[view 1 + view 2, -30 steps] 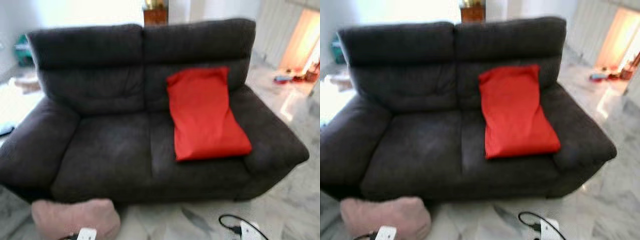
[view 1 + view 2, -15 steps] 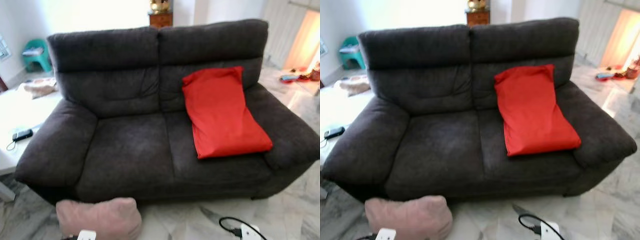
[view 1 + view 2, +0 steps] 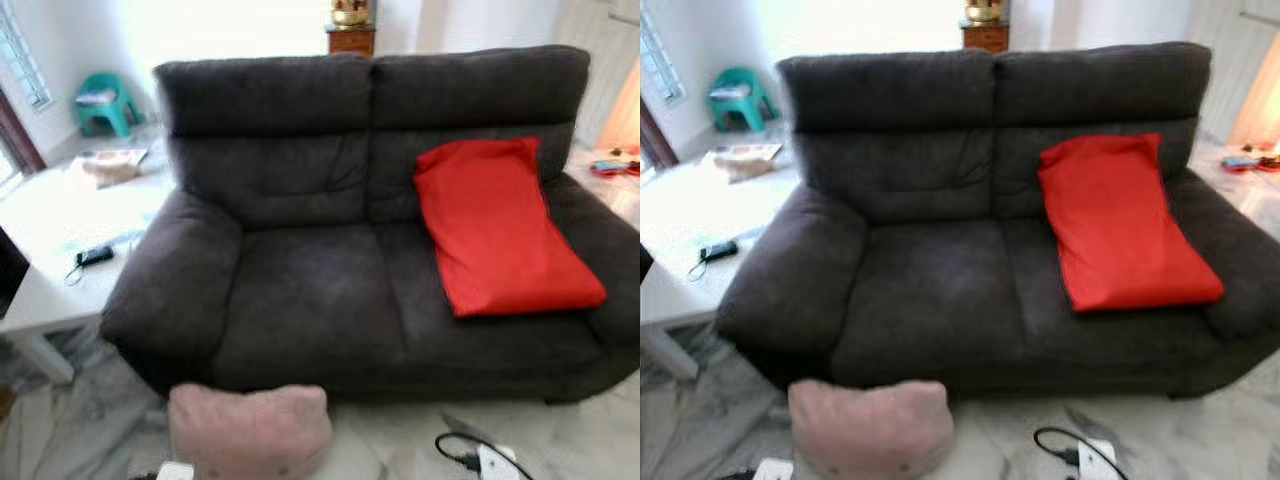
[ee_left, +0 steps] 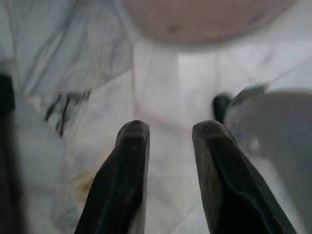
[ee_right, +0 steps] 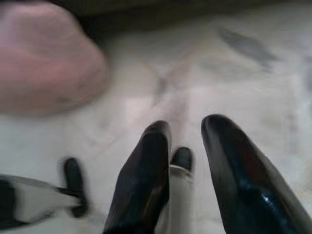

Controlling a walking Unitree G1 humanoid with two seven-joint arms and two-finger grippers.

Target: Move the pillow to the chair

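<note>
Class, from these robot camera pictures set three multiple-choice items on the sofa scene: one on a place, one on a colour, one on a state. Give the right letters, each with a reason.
1. Where does the pink pillow lie?
A. on the sofa seat
B. on the marble floor before the sofa
C. on the white table

2. What colour is the pillow leaning against the backrest of the sofa?
A. red
B. teal
C. pink

3. How does the left gripper stand?
A. shut on the pink pillow
B. shut on a cable
C. open, holding nothing

Answers:
1 B: it rests on the floor against the sofa's front.
2 A: the red pillow lies on the sofa's right seat.
3 C: the left wrist view shows floor between its fingers.
</note>
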